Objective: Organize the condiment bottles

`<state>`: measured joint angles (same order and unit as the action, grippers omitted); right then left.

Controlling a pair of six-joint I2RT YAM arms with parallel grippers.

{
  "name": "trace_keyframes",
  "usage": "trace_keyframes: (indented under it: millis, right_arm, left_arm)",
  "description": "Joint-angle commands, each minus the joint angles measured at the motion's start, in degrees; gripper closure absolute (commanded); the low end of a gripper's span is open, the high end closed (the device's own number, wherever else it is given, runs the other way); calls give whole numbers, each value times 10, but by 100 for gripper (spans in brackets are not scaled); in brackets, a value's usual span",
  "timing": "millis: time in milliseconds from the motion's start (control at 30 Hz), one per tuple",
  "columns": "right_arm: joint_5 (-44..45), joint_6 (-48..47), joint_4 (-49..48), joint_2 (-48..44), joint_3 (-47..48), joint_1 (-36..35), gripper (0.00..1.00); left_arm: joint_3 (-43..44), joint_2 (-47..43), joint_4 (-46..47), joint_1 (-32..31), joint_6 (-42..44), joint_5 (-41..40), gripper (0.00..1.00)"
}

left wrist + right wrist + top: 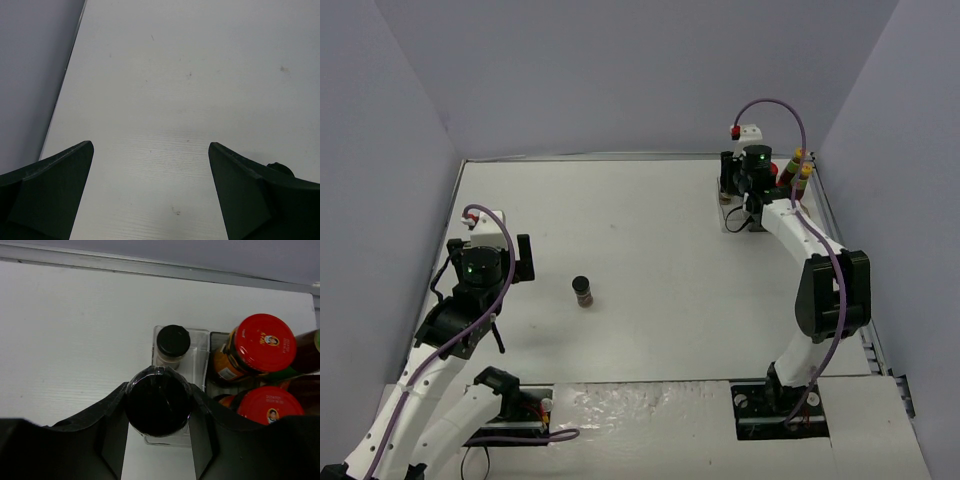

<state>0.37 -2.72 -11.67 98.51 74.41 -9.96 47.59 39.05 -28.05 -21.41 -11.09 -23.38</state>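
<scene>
Right gripper is clamped on a black-capped jar, positioned over the tray's clear compartment, where a second black-capped jar is stood. The jar is judged light, rigid and breakable, its film-wrapped cap slippery; opposite sides near the top are best taken. Two red-lidded jars are seated in the next compartment, with sauce bottles beyond. A third small jar is seen alone mid-table. Left gripper is spread wide, nothing held.
</scene>
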Motion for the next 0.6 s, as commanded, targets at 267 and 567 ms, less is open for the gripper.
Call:
trace_keyframes:
  millis: [267, 567]
  right_arm:
    - [8, 65, -75, 80, 18, 42, 100]
    - [3, 64, -82, 113, 27, 44, 62]
  left_arm:
    - [16, 7, 27, 2, 3, -3, 3]
    - [16, 9, 27, 2, 4, -4, 3]
